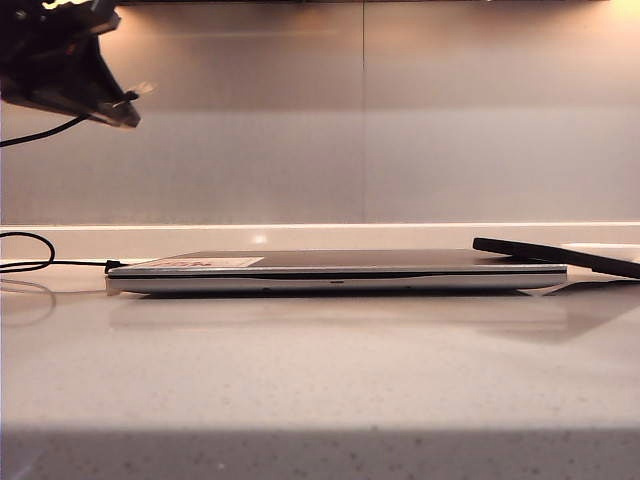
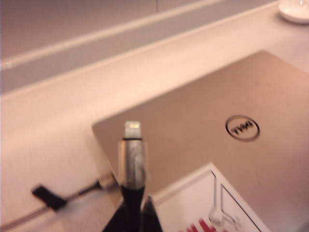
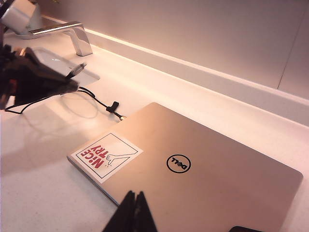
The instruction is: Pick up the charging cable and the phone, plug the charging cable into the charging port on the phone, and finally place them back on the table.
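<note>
I see my left hand (image 1: 128, 100) raised well above the tabletop (image 1: 320, 370) at the left, pinching the cable (image 2: 131, 164) with its silvery tip poking out past the fingers. My right hand (image 3: 134, 208) hovers over the laptop (image 3: 203, 169), fingers pressed together, holding nothing. The phone (image 1: 560, 255) lies tilted on the laptop's right end, well apart from the cable

The charging cable (image 2: 131, 164), black with a silvery connector tip, is sticking up from the closed left gripper (image 2: 135, 212), raised above the table (image 1: 320, 380). The phone (image 1: 560, 255), a thin black slab, is lying tilted at the right.
</note>
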